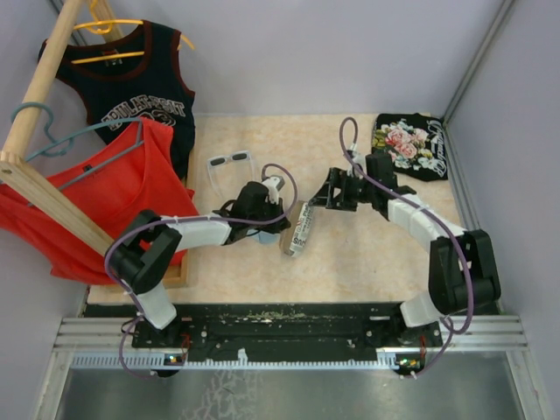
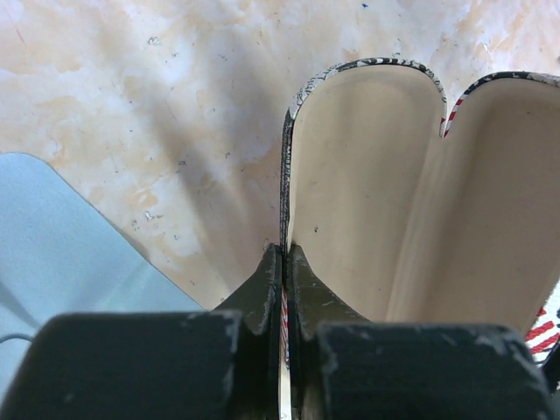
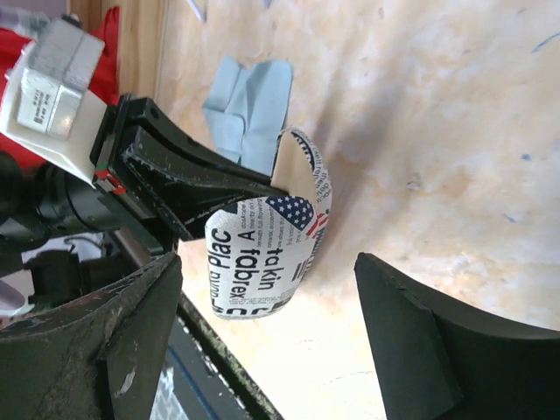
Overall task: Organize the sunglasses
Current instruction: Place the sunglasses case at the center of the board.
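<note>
Beige tabletop [image 1: 350, 262] | sunglasses [image 1: 229, 162] x1 | case [image 1: 297, 229] x1, left fingers [image 2: 267, 284] clamped on its wall | right fingers [image 3: 411, 324] wide, empty

sunglasses [image 1: 229, 161] on far-left part of worktop [image 1: 367, 262], well behind case [image 1: 299, 229]. case sits mid-worktop, nearer front edge. cloth [image 2: 61, 245] lies flat just left of it. folded floral garment [image 1: 411, 144] in far right corner. clothes rack [image 1: 44, 197] with hung tops [image 1: 131, 184] over left edge.
</note>
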Robot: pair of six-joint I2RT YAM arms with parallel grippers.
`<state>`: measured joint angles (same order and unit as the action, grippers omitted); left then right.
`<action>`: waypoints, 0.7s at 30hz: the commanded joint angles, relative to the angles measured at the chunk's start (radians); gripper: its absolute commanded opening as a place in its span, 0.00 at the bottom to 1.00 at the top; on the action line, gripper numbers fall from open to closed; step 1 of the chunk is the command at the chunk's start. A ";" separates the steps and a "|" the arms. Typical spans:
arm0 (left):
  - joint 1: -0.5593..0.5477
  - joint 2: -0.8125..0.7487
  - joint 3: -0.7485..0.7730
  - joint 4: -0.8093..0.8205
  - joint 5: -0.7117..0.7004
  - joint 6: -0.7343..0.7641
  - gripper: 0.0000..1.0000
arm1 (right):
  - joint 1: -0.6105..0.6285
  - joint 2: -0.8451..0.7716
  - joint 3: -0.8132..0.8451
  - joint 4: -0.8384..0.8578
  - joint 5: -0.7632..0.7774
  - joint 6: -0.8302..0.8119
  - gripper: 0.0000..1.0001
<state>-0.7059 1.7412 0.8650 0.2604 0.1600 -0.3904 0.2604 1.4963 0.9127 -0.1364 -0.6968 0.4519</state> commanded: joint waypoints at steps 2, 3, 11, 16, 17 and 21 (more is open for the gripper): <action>-0.010 0.016 0.062 -0.041 -0.031 -0.062 0.00 | -0.012 -0.120 0.049 -0.082 0.138 -0.062 0.80; -0.010 0.021 0.070 -0.048 -0.035 -0.081 0.00 | -0.012 -0.144 0.040 -0.090 0.170 -0.064 0.80; -0.017 0.058 0.161 -0.192 -0.147 -0.268 0.00 | -0.011 -0.307 -0.029 -0.148 0.322 -0.035 0.80; -0.018 0.107 0.176 -0.206 -0.187 -0.304 0.01 | -0.011 -0.387 -0.095 -0.171 0.357 -0.018 0.80; -0.018 0.118 0.180 -0.208 -0.190 -0.308 0.03 | -0.010 -0.398 -0.103 -0.176 0.357 -0.016 0.80; -0.018 0.147 0.186 -0.198 -0.175 -0.331 0.09 | -0.010 -0.418 -0.122 -0.208 0.368 -0.029 0.79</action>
<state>-0.7181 1.8606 1.0206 0.0620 -0.0063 -0.6765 0.2459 1.1187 0.7971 -0.3244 -0.3622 0.4271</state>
